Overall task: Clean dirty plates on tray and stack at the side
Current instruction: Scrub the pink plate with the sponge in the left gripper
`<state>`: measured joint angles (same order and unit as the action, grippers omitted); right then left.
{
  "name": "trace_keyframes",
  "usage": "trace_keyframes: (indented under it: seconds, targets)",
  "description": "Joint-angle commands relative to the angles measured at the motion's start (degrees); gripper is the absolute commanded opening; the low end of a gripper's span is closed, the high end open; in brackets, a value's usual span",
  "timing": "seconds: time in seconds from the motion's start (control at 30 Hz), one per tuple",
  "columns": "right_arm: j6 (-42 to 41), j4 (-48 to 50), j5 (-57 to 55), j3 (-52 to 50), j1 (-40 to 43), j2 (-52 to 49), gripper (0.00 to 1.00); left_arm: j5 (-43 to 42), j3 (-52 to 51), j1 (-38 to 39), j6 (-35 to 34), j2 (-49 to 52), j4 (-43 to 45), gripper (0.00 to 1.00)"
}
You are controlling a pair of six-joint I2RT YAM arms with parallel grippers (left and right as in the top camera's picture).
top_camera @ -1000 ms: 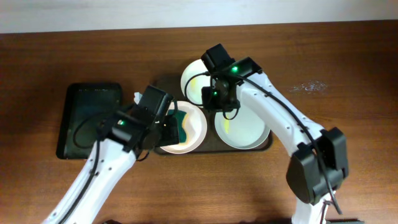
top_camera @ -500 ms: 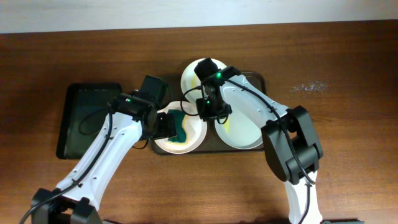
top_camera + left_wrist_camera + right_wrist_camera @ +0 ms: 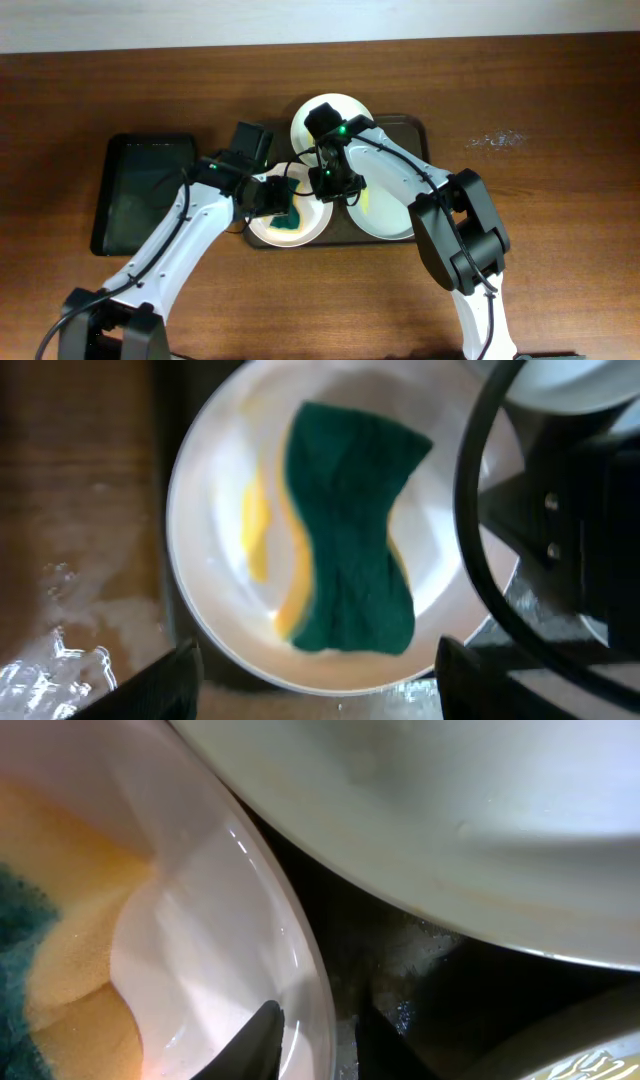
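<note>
Right wrist, right gripper [image 3: 315, 1040] astride plate [image 3: 225, 915] rim, jaws apart

The right gripper [image 3: 328, 188] slides down-left in the frame to the rim of the plate [image 3: 313, 213] with the sponge [image 3: 288, 215].

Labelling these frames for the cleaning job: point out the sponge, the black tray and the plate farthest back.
sponge [image 3: 350, 530]: left wrist view, middle of its green face.
black tray [image 3: 140, 200]: overhead view, bare floor.
back plate [image 3: 356, 108]: overhead view, uncovered right rim.
</note>
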<state>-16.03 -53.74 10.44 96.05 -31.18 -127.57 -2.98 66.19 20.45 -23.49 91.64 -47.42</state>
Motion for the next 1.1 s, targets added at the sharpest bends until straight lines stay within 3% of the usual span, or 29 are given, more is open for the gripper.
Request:
trace_keyframes:
  seconds: [0.0, 0.13, 0.33, 0.47, 0.5, 0.53, 0.57, 0.63, 0.73, 0.8, 0.83, 0.93, 1.0, 1.07]
  targets:
    - [-0.9, 0.0, 0.1, -1.9, -0.3, -0.8, 0.20, -4.7, -4.2, -0.1, 3.3, 0.7, 5.1, 0.71]
    - [-0.9, 0.7, 0.1, -2.8, -0.3, -0.8, 0.16, -4.7, -4.7, -0.1, 3.3, 7.8, 10.1, 0.68]
    - [-0.9, 0.7, 0.1, -2.8, -0.3, -0.8, 0.16, -4.5, -4.9, -0.1, 3.3, 10.7, 14.2, 0.38]
    - [-0.9, 0.6, 0.1, -2.8, -0.3, -0.8, 0.16, 9.7, -6.8, -0.1, 3.2, 10.7, 14.3, 0.23]
    - [-0.9, 0.7, 0.1, -2.8, -0.3, -0.8, 0.16, 11.7, -8.0, -0.1, 3.2, 10.7, 15.2, 0.26]
    - [-0.9, 0.7, 0.1, -2.8, -0.3, -0.8, 0.16, 10.9, -9.0, -0.1, 3.2, 10.7, 16.4, 0.39]
    - [-0.9, 0.7, 0.1, -2.8, -0.3, -0.8, 0.17, 7.4, -9.3, -0.1, 3.2, 10.7, 17.3, 0.52]
    - [-0.9, 0.9, 0.1, -2.8, -0.3, -0.8, 0.17, -1.5, -9.3, -0.1, 3.2, 10.7, 20.6, 0.62]
    - [-0.9, 0.9, -0.2, -2.8, -0.3, -0.8, 0.17, -4.6, -9.3, -0.1, 3.3, 10.7, 22.7, 0.36]
    - [-0.9, 0.9, -0.5, -2.8, -0.3, -0.8, 0.16, 3.0, -9.3, -0.1, 3.2, 10.7, 21.6, 0.08]
    - [-0.9, 0.9, -0.6, -2.8, -0.3, -0.8, 0.16, 11.6, -9.3, -0.1, 3.2, 10.7, 19.8, 0.01]
    - [-0.9, 0.9, -0.6, -2.8, -0.3, -0.8, 0.16, 28.8, -9.2, -0.1, -2.4, 10.6, 15.5, 0.00]
    - [-0.9, 0.8, -0.6, -2.8, -0.3, -0.8, 0.15, 29.2, -7.9, -0.1, -2.4, 9.5, 15.2, 0.00]
    - [-0.9, 0.9, -0.6, -2.8, -0.3, -0.8, 0.15, 21.9, -7.3, -0.1, -4.1, 5.4, 15.5, 0.00]
